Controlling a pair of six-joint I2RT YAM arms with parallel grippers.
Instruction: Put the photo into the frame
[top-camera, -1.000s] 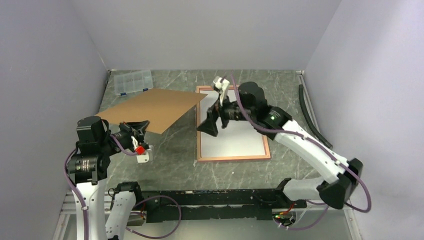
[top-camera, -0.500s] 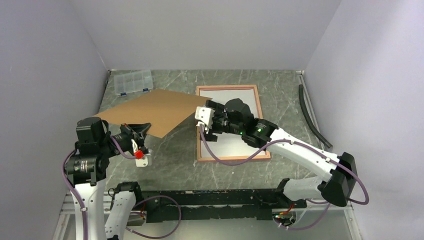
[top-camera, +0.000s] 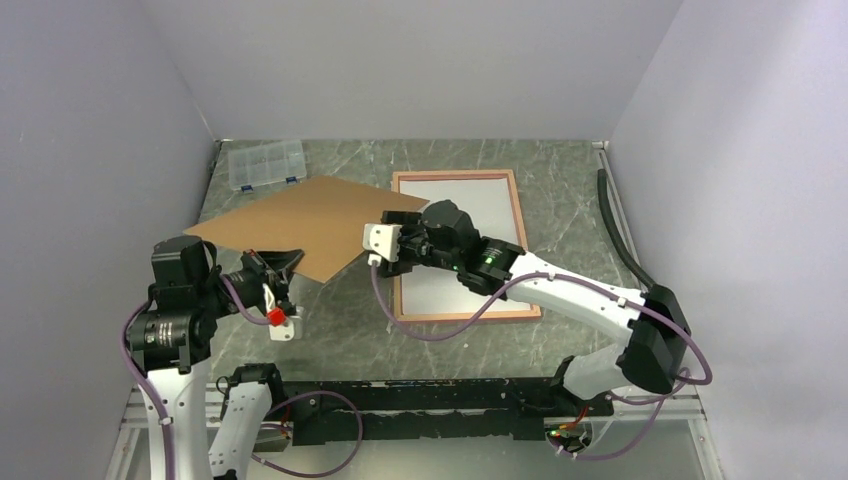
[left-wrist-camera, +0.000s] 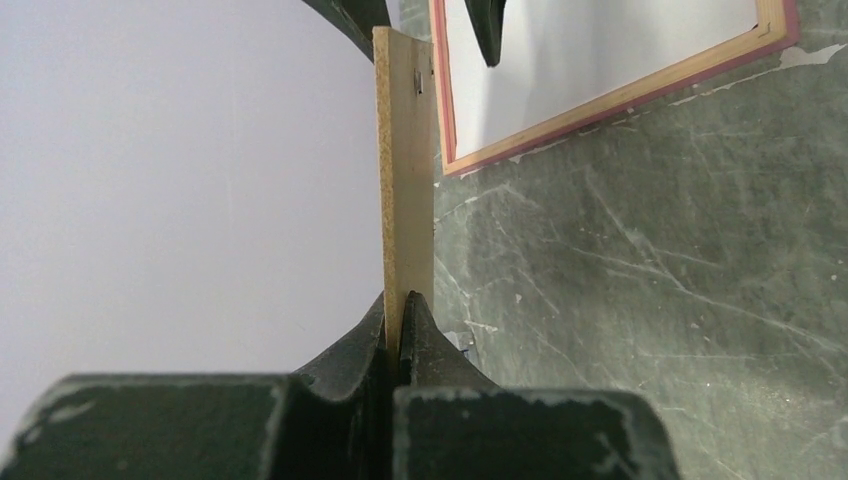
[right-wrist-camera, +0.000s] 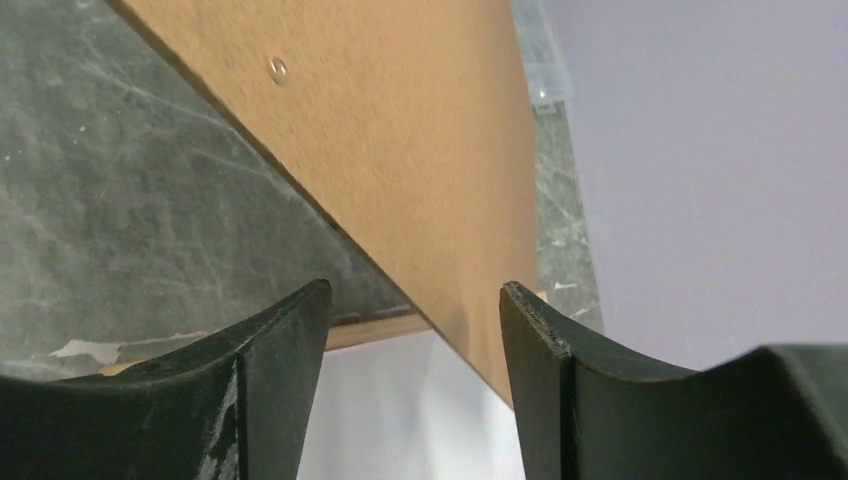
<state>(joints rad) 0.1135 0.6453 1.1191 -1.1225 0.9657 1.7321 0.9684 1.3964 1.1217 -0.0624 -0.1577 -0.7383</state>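
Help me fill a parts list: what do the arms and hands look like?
The left arm and right arm have white shells, black joints and purple cables. The left carries a red part near its wrist; the right shows a green light. The left hand and right hand have dark curved fingers.

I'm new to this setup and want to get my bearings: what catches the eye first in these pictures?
The large brown backing board dominates the left half of the table, its near corner pinched in the shut left gripper. The right gripper, jaws apart, reaches toward the board's right edge. Just right of that, the frame lies flat, back up, with the photo showing its white back inside.
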